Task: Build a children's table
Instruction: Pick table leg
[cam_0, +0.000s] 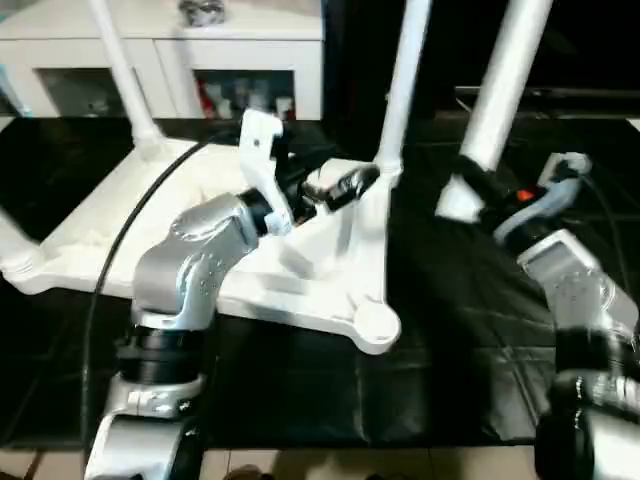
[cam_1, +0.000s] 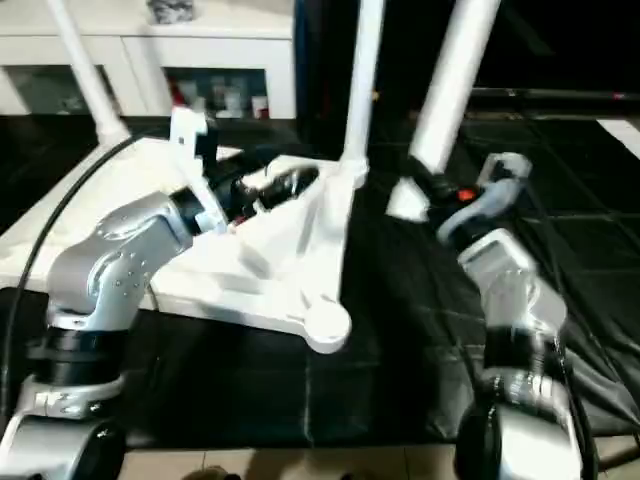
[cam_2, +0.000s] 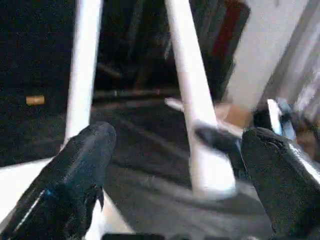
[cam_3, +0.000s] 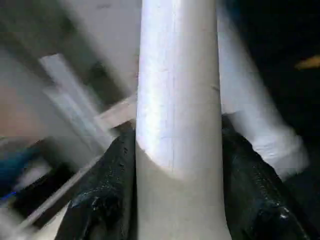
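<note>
We grip a loose table leg in our right hand (thick end down); left hand gapes wide over the tabletop

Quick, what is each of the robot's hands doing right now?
Left tool: open, holding nothing.
Right tool: closed on a white table leg.

Place: a furnished room, home-like or a staged test room; which one cannot be told.
Furniture: a white cabinet with glass doors stands at the far side, small items on its shelves.
Work table: black sheet on top, pale flooring at its near edge.
Background: dark beyond the cabinet.
</note>
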